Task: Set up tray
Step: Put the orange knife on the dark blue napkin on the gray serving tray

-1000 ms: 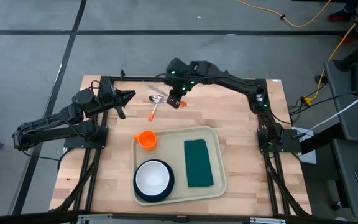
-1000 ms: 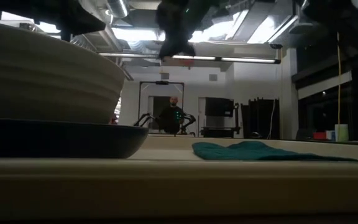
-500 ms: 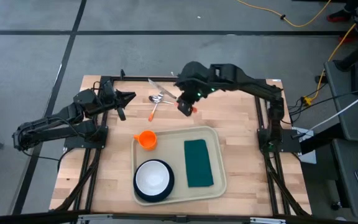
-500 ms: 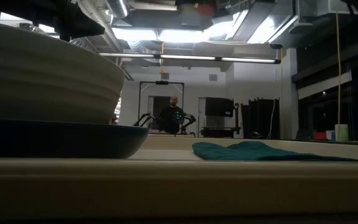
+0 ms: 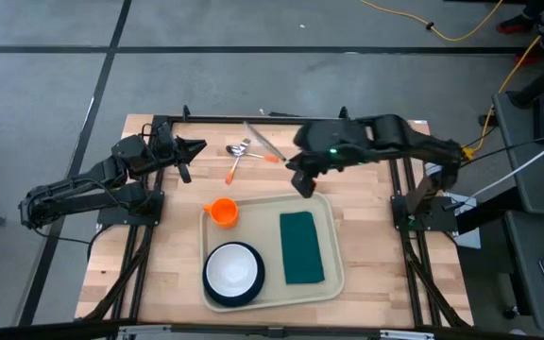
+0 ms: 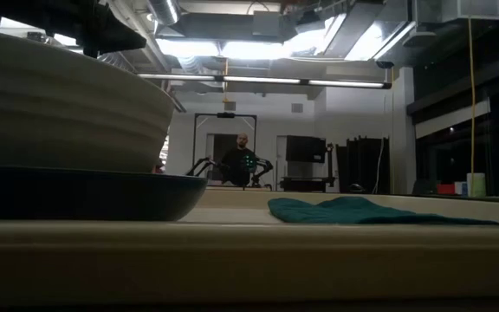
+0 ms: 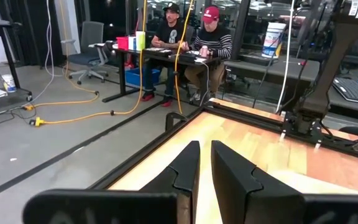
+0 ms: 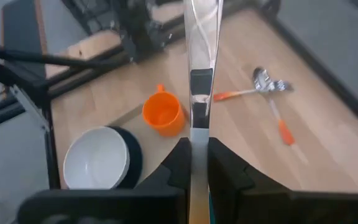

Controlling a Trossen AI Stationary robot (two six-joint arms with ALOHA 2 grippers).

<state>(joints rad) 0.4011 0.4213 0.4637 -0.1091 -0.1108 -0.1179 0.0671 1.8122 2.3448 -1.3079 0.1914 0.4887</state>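
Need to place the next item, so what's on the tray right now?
On the tray: a white bowl sitting on a dark plate, which it mostly covers, a green napkin, and an orange cup at the corner. The right gripper hovers at the tray's far edge, fingers shut on a knife.

Your tray (image 5: 333, 247): large cream rectangle, rounded corners, raised rim, flat on table's near half, long side across. You see its rim edge-on across low view (image 6: 249, 251). One corner shows in right wrist view (image 8: 127, 114).
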